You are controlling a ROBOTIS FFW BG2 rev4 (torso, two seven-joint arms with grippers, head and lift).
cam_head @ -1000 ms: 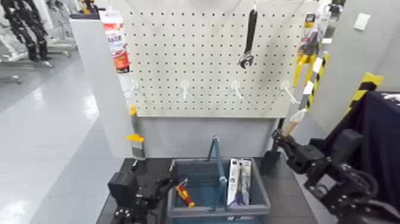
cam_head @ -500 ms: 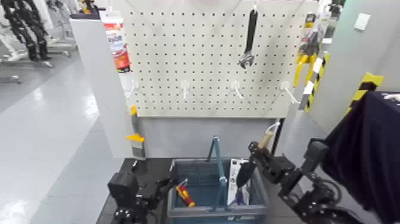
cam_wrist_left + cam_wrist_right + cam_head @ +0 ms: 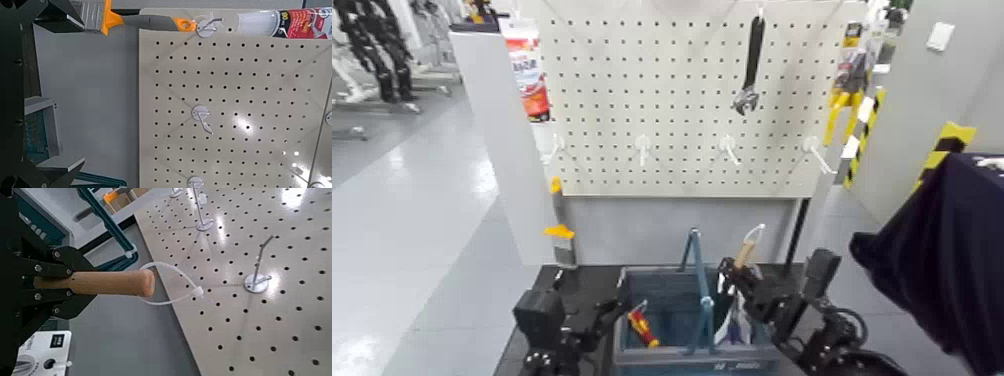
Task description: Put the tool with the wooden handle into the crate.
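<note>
The tool with the wooden handle [image 3: 743, 256] is a small trowel, tilted with its pale cord loop up and its dark blade down inside the right part of the crate [image 3: 662, 358]. My right gripper [image 3: 740, 279] is shut on the handle just above the blade. In the right wrist view the light-brown handle [image 3: 106, 283] sticks out of the gripper [image 3: 72, 283], with the cord loop [image 3: 177, 283] trailing off its end. The crate's thin blue bail handle [image 3: 698, 285] stands up at its middle. My left gripper [image 3: 594, 322] waits low beside the crate's left side, open and empty.
A white pegboard [image 3: 662, 110] stands behind the crate with a long black wrench [image 3: 750, 60] and bare white hooks. A small red-handled tool [image 3: 642, 327] and flat white packages [image 3: 726, 292] lie in the crate. Dark cloth [image 3: 942, 260] hangs at the right.
My right arm has carried the trowel leftward and down, from beside the pegboard's right edge to over the crate's right part. The left arm has not moved.
</note>
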